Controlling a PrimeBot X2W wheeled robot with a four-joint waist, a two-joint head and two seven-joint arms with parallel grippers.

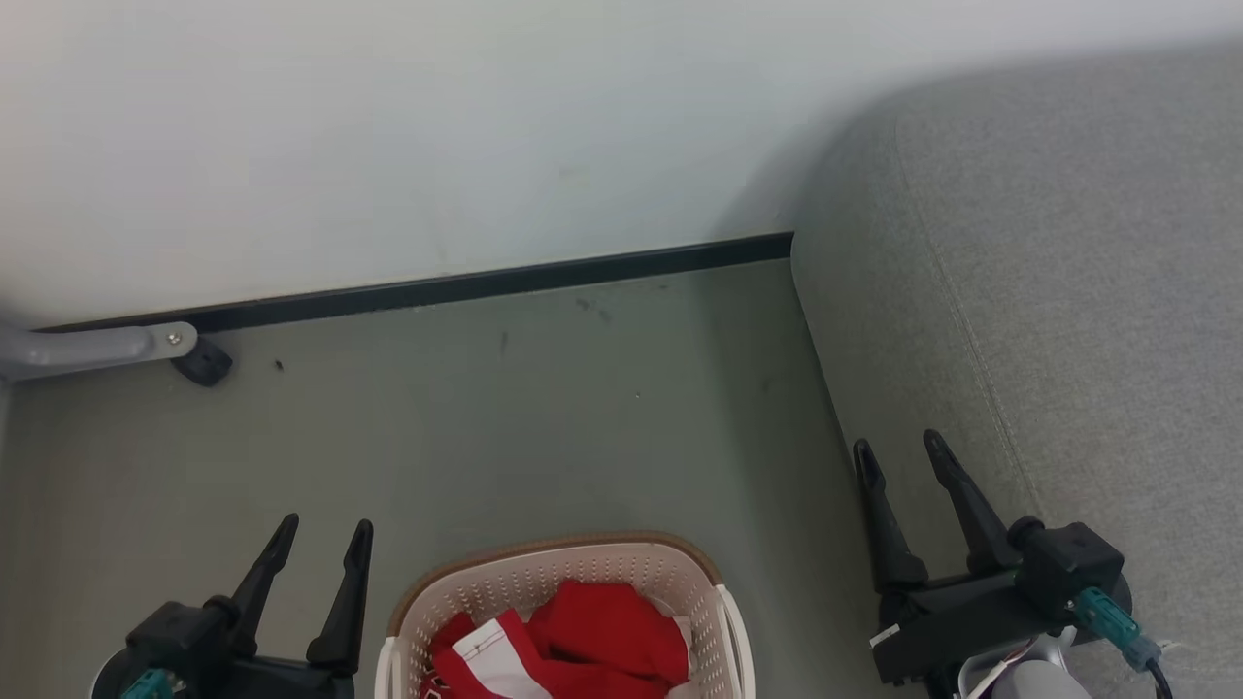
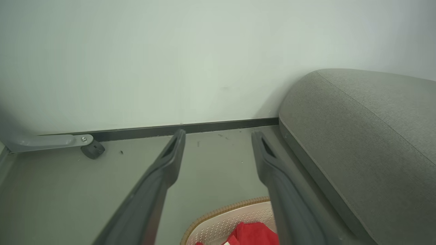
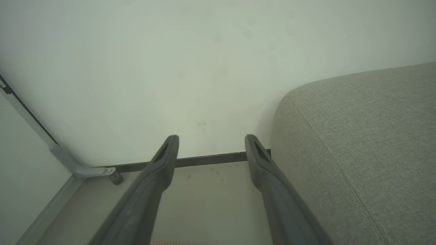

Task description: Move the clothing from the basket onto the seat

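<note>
**A:** Two grippers up, both empty. The left gripper (image 1: 326, 524) is at the near left with its fingers spread wide. The right gripper (image 1: 897, 443) is at the near right, also wide apart and gripping nothing.

**B:** Clothing?

**A:** The clothing (image 1: 602, 631) is all in the basket (image 1: 544, 573). It's a red heap with a white striped-edge panel showing on the heap's left side. It lies below the brown rim.

**B:** Where's the basket?

**A:** It stands on the floor (image 1: 534, 417) at the near edge, close to the robot. It's between the two grippers and nearer the left one. Its right side is near the seat (image 1: 1068, 291) but apart from it.

**B:** Right gripper against the seat?

**A:** It hangs at the seat's rounded near-left edge, tips pointing towards the wall (image 1: 388, 126). Can't tell if it touches the fabric.

**B:** Left one?

**A:** It's over open floor, just left of the basket. The left wrist view has the basket rim and a bit of red low between its fingers.

**B:** Further back?

**A:** Grey-green floor with a few dark specks. A dark skirting (image 1: 486, 284) runs along the floor's far edge, and the pale wall rises above it.

**B:** Corners?

**A:** At the far left there's a grey metal bracket (image 1: 97, 348) with a screw. Its dark foot (image 1: 204, 362) sits on the floor just beside the skirting. At the far right the skirting ends at the seat's side.
</note>
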